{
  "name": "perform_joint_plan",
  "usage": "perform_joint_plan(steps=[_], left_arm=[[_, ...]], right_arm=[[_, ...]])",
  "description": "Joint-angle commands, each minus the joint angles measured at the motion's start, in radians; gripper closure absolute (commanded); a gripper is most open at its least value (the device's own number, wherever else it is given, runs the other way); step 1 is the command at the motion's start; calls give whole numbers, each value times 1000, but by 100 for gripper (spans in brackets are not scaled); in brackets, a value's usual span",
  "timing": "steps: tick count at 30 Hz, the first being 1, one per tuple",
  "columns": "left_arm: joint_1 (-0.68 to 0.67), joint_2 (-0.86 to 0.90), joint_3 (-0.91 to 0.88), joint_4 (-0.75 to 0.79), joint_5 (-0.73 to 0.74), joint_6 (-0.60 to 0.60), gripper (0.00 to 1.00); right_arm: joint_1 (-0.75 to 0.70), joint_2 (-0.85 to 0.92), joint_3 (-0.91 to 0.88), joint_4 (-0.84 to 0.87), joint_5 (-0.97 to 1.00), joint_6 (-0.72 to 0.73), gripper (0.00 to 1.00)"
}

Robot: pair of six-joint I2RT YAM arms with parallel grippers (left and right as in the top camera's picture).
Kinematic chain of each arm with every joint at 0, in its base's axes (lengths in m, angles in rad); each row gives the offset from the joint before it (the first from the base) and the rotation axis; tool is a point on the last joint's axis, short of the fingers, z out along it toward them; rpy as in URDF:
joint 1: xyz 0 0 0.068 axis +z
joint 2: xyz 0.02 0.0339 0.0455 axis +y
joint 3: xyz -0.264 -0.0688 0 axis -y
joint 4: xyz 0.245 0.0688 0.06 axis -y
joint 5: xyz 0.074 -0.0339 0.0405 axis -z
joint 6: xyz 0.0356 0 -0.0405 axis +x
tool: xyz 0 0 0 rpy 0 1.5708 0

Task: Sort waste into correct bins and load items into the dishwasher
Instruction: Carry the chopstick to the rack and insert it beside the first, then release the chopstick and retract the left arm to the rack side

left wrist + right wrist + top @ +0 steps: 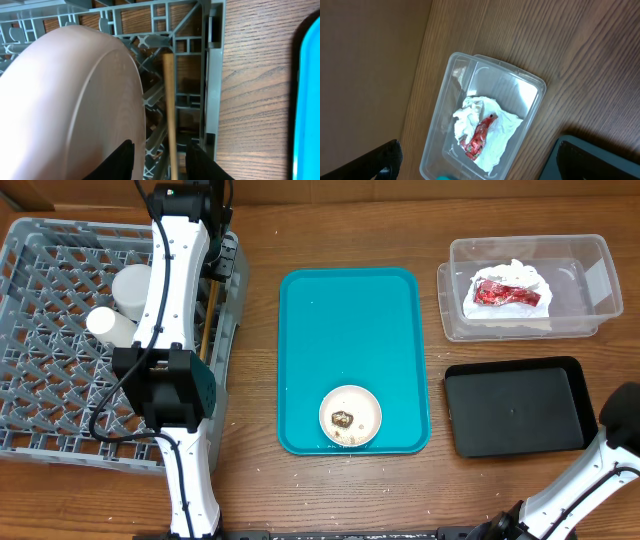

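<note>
At far left on the worktop (260, 240), the grey dish rack (40, 430), with a white cup (108, 326) inside. Over the rack's right wall, the left hand (160, 152), reaching down along that wall. Between its fingers (122, 160), a wooden chopstick (170, 110), long axis parallel to the wall and crosswise to the way the fingers point, with a large pale plate (65, 100) close at its left. Fingers parted wider than the stick, neither pad visibly pressing it. Open, by the look, with the stick resting in the rack.

Moving right, the teal tray (350, 330), and at its near end the small round dish (350, 417) holding brown food bits (343, 419). Probably the next thing to deal with. Lies well to the right of the left hand and toward the front edge. Round, so no preferred axis for a rim grip.

Further right, the clear tub (590, 255) with the crumpled napkin and red wrapper (505, 292) inside, and in front of it the black tray (515, 410). At far right, the right hand (477, 160), held high and looking down on the tub, fingers spread wide, gripping nothing. Nearer the bins than the left one, hence likely the better choice for tipping out the bits.
</note>
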Motion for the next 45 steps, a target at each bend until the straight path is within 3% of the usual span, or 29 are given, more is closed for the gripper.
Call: perform_joint_plan(steps=[1, 6, 9, 19, 25, 29, 33, 35, 36, 38, 45], left_arm=[[7, 10, 1, 6, 9, -29, 64], [0, -2, 5, 2, 19, -103, 71], [-8, -36, 5, 1, 126, -110, 70], [-23, -200, 5, 98, 755, -143, 62], [-41, -268, 5, 164, 946, -144, 56], [-15, -328, 5, 212, 935, -226, 51], [92, -402, 5, 260, 834, -364, 33], [164, -433, 5, 261, 776, -415, 30], [202, -446, 5, 258, 764, -431, 23], [283, -466, 5, 257, 764, -435, 0], [498, -474, 5, 200, 764, -435, 0]], right_arm=[[-3, -14, 18, 3, 3, -5, 0], [-3, -14, 18, 3, 3, -4, 0], [-3, -14, 18, 3, 3, -5, 0], [-3, -14, 18, 3, 3, -5, 0], [-3, -14, 18, 3, 3, -5, 0], [-3, -14, 18, 3, 3, -4, 0], [-3, -14, 18, 3, 3, -5, 0], [-3, -14, 18, 3, 3, -5, 0], [-3, -14, 18, 3, 3, -5, 0], [-3, -14, 18, 3, 3, -5, 0], [-3, -14, 18, 3, 3, -4, 0]])
